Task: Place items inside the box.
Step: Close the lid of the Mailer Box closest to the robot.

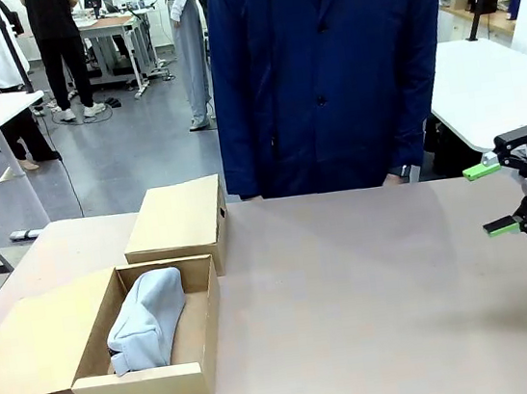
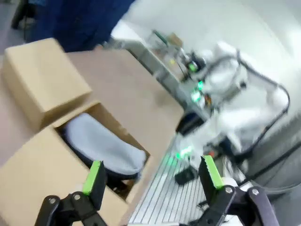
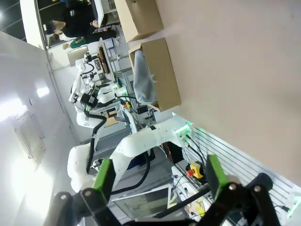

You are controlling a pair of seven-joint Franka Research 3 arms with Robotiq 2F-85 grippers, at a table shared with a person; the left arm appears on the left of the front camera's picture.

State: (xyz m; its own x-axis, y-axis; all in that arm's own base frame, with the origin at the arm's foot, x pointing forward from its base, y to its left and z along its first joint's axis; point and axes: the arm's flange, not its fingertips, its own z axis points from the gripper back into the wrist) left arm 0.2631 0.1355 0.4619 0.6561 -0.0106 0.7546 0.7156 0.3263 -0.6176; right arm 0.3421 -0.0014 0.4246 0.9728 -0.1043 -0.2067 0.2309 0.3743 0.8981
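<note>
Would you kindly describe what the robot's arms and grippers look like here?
The right gripper is black with bright green pads on its two fingers and small white lettering on its body. The left gripper looks the same. The left arm is glossy white and rounded, with black cables and a green light.

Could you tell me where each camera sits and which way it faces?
Front: between the arms, facing the person's coat; right gripper, jaws open.
Left wrist: looks down past the left gripper, jaws open, at the open box.
Right wrist: rolled view across the table.
Shared: the grey pouch in the box.
</note>
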